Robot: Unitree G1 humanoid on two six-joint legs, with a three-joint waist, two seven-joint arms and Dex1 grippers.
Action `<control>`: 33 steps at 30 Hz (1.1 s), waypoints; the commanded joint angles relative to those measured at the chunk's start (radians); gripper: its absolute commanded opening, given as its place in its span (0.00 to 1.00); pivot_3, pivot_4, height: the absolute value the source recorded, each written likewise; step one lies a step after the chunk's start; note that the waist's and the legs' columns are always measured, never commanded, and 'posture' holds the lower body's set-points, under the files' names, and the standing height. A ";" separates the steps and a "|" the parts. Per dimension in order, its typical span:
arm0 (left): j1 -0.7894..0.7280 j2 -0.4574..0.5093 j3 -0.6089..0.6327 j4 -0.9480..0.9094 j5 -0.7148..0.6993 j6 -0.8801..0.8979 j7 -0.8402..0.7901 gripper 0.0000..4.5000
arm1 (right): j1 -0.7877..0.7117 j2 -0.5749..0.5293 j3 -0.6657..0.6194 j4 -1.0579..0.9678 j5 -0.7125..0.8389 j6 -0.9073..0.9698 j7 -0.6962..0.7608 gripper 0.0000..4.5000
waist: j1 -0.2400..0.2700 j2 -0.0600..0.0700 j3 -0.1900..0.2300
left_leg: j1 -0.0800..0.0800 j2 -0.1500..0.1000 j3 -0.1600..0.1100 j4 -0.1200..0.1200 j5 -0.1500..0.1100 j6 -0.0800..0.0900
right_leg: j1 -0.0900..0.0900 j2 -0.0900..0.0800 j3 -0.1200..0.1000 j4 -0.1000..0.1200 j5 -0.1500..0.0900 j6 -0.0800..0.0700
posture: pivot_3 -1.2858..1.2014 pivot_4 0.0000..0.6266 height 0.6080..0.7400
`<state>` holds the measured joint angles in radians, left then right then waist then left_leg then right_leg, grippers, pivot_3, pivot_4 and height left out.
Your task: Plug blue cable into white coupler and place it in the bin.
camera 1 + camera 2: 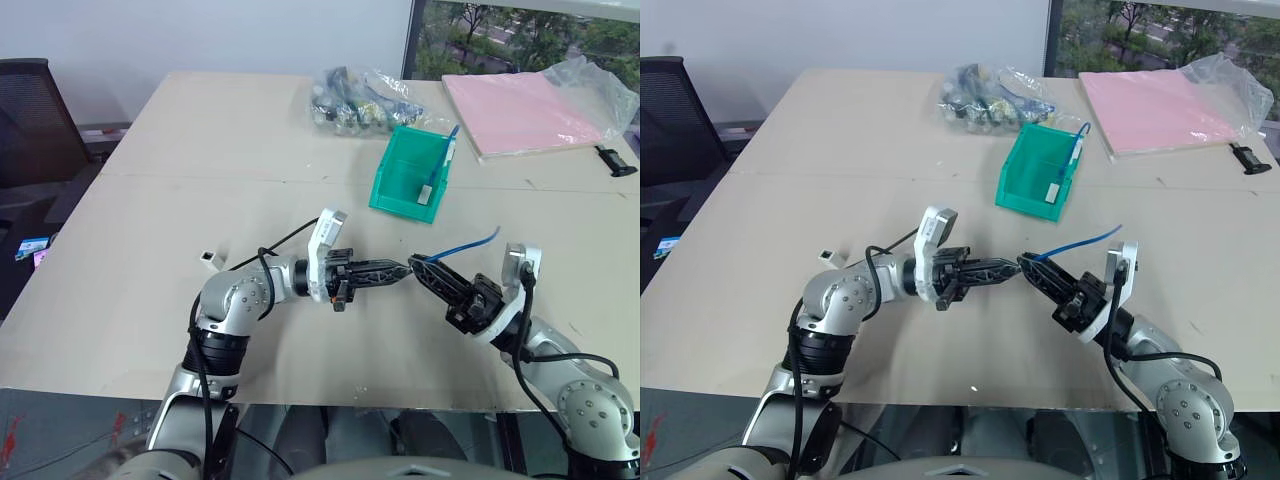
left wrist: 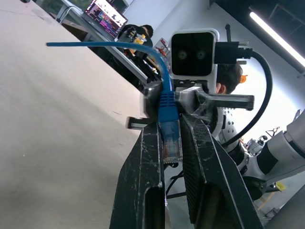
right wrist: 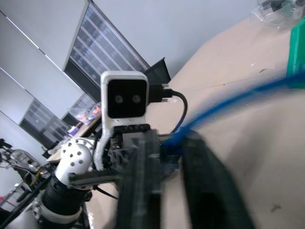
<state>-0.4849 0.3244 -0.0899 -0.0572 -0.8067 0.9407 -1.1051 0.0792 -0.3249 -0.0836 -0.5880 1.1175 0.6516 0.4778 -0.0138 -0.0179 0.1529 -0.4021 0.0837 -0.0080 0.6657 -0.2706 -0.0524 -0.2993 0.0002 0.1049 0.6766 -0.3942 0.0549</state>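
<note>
Beige tabletop under my arms: the blue cable [image 2: 167, 102] hangs in the air between them, its plug clamped in my left gripper [image 1: 400, 271], my right gripper [image 1: 418, 264] clenched on it too. Nothing is plugged yet; the white coupler [image 1: 208, 257] sits apart on the table, the teal bin [image 1: 410, 173] beyond, windows behind

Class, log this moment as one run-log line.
left gripper: shut on blue cable | right gripper: shut on cable | bin: unreached
</note>
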 commanded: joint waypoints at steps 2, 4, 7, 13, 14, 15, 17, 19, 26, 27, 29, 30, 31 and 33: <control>0.001 -0.016 0.011 -0.011 -0.019 -0.021 0.002 0.00 | -0.003 -0.006 0.005 -0.034 0.031 0.001 0.000 0.01 | 0.000 0.000 0.000 | 0.000 0.000 0.000 0.000 0.000 0.000 | 0.000 0.000 0.000 0.000 0.000 0.000 | 0.52 0.24 1.00; 0.004 -0.012 0.008 -0.012 -0.014 -0.035 -0.012 0.22 | -0.006 -0.006 0.009 -0.034 0.038 0.002 -0.002 0.00 | 0.000 0.000 0.000 | 0.000 0.000 0.000 0.000 0.000 0.000 | 0.000 0.000 0.000 0.000 0.000 0.000 | 0.52 0.24 1.00; 0.011 -0.005 0.007 -0.017 -0.012 -0.046 -0.022 0.48 | -0.022 -0.008 0.012 -0.024 0.039 0.002 -0.006 0.00 | -0.001 0.000 0.000 | 0.000 0.000 0.000 0.000 0.000 0.000 | 0.000 0.000 0.000 0.000 0.000 0.000 | 0.52 0.24 1.00; 0.063 0.037 0.052 -0.109 -0.040 -0.039 0.011 0.78 | -0.032 -0.025 -0.018 0.005 0.026 -0.012 0.004 0.00 | -0.001 0.000 0.000 | 0.000 0.000 0.000 -0.001 0.000 0.000 | 0.000 0.000 0.000 -0.001 0.000 0.000 | 0.52 0.24 1.00; 0.082 0.050 0.058 -0.142 -0.041 -0.042 0.020 0.78 | -0.036 -0.030 -0.022 0.015 0.019 -0.014 0.010 0.00 | -0.004 0.000 0.000 | 0.000 0.000 0.000 -0.001 0.000 0.000 | 0.000 0.000 0.000 -0.001 0.000 0.000 | 0.52 0.24 1.00; 0.101 0.059 0.065 -0.175 -0.044 -0.046 0.035 0.78 | -0.042 -0.036 -0.024 0.026 0.012 -0.017 0.016 0.00 | -0.004 0.000 0.000 | 0.000 0.000 0.000 -0.001 0.000 0.000 | 0.000 0.000 0.001 -0.001 0.000 0.000 | 0.52 0.24 1.00; 0.154 0.061 0.079 -0.271 -0.020 -0.078 0.103 0.78 | -0.074 -0.041 -0.027 0.073 -0.026 -0.037 0.028 0.00 | -0.004 0.000 0.000 | 0.000 0.000 0.000 -0.002 0.000 0.000 | 0.000 0.000 0.001 -0.001 0.000 0.000 | 0.52 0.24 1.00; 0.205 0.035 0.109 -0.375 0.009 -0.122 0.221 0.78 | -0.114 -0.040 -0.030 0.136 -0.085 -0.069 0.044 0.00 | -0.001 0.000 0.000 | 0.000 0.000 0.000 -0.002 0.000 0.000 | 0.000 -0.001 0.002 -0.003 0.000 0.000 | 0.52 0.24 1.00; 0.442 0.003 0.153 -0.681 0.298 -0.361 0.565 0.78 | -0.180 -0.085 -0.035 0.230 -0.181 -0.116 0.158 0.00 | 0.001 0.000 0.000 | 0.000 0.000 0.000 -0.003 0.000 0.000 | 0.000 -0.001 0.002 -0.004 0.000 0.000 | 0.52 0.24 1.00; 0.483 0.000 0.162 -0.710 0.344 -0.390 0.609 0.78 | -0.183 -0.095 -0.037 0.233 -0.184 -0.114 0.176 0.00 | -0.001 0.000 0.000 | 0.000 0.000 0.001 -0.003 0.000 0.000 | 0.000 -0.001 0.002 -0.005 0.000 0.000 | 0.52 0.24 1.00; 0.583 -0.016 0.186 -0.766 0.442 -0.443 0.709 0.78 | -0.197 -0.117 -0.042 0.233 -0.179 -0.100 0.203 0.00 | -0.001 0.000 0.000 | -0.001 0.000 0.001 -0.003 0.000 0.000 | 0.000 -0.001 0.003 -0.006 0.000 0.000 | 0.52 0.24 1.00; 0.637 -0.027 0.196 -0.789 0.501 -0.469 0.762 0.78 | -0.207 -0.124 -0.046 0.230 -0.171 -0.092 0.210 0.00 | -0.002 0.000 0.000 | -0.001 0.000 0.001 -0.004 0.000 0.000 | 0.000 -0.001 0.003 -0.007 0.000 0.000 | 0.52 0.24 1.00; 0.685 -0.044 0.205 -0.807 0.541 -0.487 0.807 0.78 | -0.218 -0.130 -0.049 0.227 -0.163 -0.084 0.216 0.00 | 0.000 0.000 0.000 | 0.000 0.000 0.001 -0.005 0.000 0.000 | 0.000 -0.001 0.003 -0.007 0.000 0.000 | 0.52 0.24 1.00; 0.783 -0.076 0.210 -0.818 0.622 -0.527 0.882 0.78 | -0.237 -0.141 -0.048 0.211 -0.147 -0.070 0.233 0.00 | 0.000 0.000 0.000 | 0.000 0.000 0.001 -0.006 0.000 0.000 | 0.000 -0.001 0.003 -0.008 0.000 0.000 | 0.52 0.24 1.00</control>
<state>0.2451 0.2685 0.1084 -0.8195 -0.2695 0.4738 -0.2992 -0.1356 -0.4528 -0.1076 -0.3335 0.9356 0.5736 0.6813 -0.0139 -0.0180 0.1532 -0.4024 0.0834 -0.0068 0.6590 -0.2707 -0.0524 -0.2994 -0.0010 0.1076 0.6685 -0.3941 0.0548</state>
